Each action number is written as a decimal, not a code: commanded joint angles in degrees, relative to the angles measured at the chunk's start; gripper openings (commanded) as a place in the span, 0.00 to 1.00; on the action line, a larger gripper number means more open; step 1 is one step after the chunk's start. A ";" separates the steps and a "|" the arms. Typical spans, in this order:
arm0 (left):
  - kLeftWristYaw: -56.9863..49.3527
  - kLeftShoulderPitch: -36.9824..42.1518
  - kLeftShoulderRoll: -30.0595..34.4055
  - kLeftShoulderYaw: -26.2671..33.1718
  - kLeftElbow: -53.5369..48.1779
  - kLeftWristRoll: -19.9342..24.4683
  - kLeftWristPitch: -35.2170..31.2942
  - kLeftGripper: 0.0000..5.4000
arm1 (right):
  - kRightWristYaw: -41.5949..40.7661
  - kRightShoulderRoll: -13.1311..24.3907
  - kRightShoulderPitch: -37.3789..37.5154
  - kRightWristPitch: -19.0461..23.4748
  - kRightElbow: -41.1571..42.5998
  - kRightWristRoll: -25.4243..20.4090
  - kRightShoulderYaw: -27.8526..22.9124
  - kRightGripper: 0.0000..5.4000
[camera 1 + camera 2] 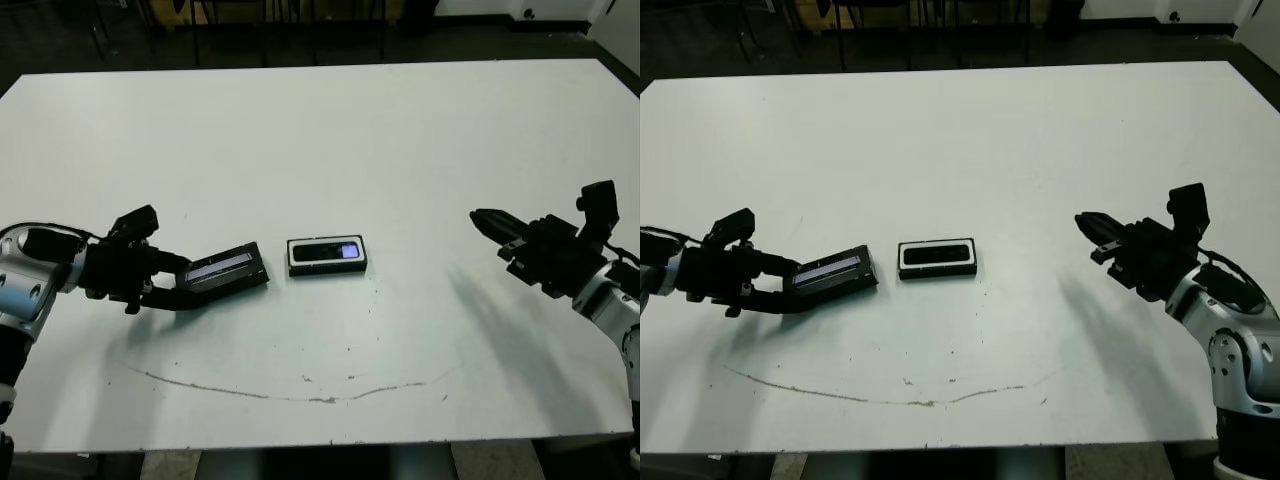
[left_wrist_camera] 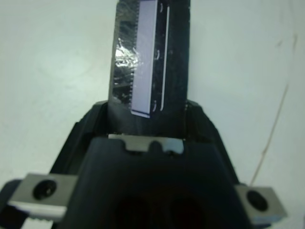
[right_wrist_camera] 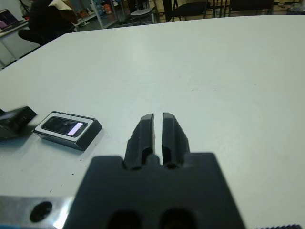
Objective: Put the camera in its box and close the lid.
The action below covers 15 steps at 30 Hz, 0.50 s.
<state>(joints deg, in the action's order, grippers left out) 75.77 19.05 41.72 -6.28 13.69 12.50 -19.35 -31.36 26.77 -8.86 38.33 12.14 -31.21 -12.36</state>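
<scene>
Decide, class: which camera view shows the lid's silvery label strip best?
The left wrist view: the lid sits in the upper middle of the frame, its label strip sharp, held by the left gripper. Both eye views show the lid small and tilted beside the box. The right wrist view catches only a dark corner at its edge.

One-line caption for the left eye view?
Left hand holds the lid beside the box, camera already inside.

I see a lab or workroom: plain white counter (image 1: pixel 320 130), black chairs (image 3: pixel 190 7), cluttered shelving (image 3: pixel 97 9) behind.
</scene>
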 commanded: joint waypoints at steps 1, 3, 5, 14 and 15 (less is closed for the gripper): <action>-4.19 -4.90 1.10 4.99 -7.27 3.13 -2.76 0.49 | 0.59 -0.56 1.96 -0.91 0.35 0.97 0.85 0.00; -6.63 -6.89 1.06 7.87 -11.55 5.29 -4.56 0.49 | 0.97 -0.99 2.35 -0.60 0.50 0.99 1.03 0.00; -8.57 -7.80 1.04 10.14 -15.26 7.32 -5.91 0.49 | 1.55 -1.47 2.29 1.34 0.52 -0.09 1.08 0.00; -10.52 -0.35 3.45 6.27 -18.68 6.95 -10.29 0.49 | 1.48 -2.37 2.41 2.93 1.57 -2.09 2.30 0.00; -10.12 1.30 3.59 4.95 -17.86 6.34 -10.59 0.49 | 0.97 -2.62 2.56 2.26 1.28 -2.39 2.22 0.00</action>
<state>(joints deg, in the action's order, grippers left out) 65.33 18.69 44.24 0.36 -5.29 20.07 -28.99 -29.92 24.54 -7.27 41.19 13.57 -33.80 -10.37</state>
